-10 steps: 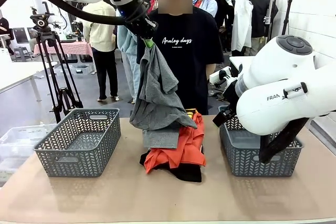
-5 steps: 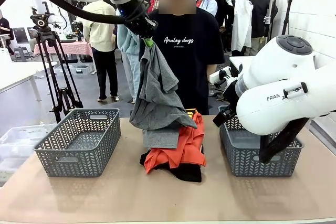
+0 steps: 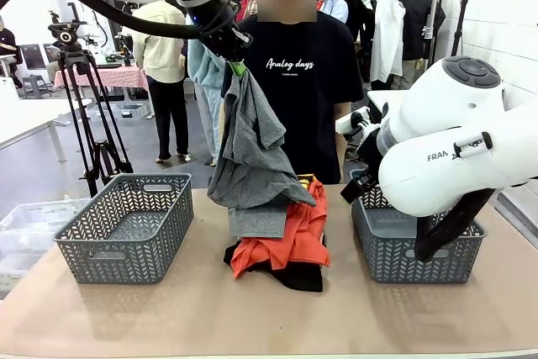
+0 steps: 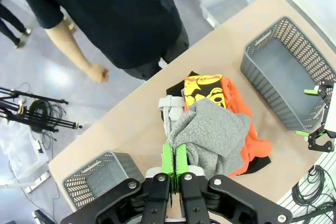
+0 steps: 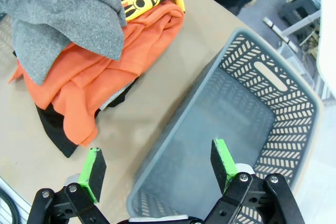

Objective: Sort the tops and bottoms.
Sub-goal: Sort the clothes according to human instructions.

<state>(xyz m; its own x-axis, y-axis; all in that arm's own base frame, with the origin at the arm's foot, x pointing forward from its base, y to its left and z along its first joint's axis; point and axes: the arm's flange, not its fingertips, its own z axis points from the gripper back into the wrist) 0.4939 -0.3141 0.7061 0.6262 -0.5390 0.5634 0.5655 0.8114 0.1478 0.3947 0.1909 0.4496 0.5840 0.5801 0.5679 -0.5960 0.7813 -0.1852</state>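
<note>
My left gripper (image 3: 238, 63) is raised high in front of the person and shut on a dark grey T-shirt (image 3: 252, 149), one of the tops. The shirt hangs down with its hem resting on the pile. In the left wrist view the green pads (image 4: 168, 161) pinch the grey cloth (image 4: 210, 135). Below lies an orange-red shirt (image 3: 290, 237) with yellow-and-black print (image 4: 205, 88). A light grey folded piece (image 3: 256, 223) sits beside it. A plain black garment, the bottoms (image 3: 290, 277), lies under the pile. My right gripper (image 5: 157, 169) hovers open and empty over the right basket (image 5: 283, 124).
A grey lattice basket (image 3: 126, 224) stands left of the pile and another (image 3: 412, 250) stands to its right, both with nothing in them. A person in a black printed T-shirt (image 3: 303, 81) stands at the far edge. A tripod (image 3: 80, 98) stands beyond the table's left side.
The person has shifted slightly to the right. Both arms and the garments have stayed where they were.
</note>
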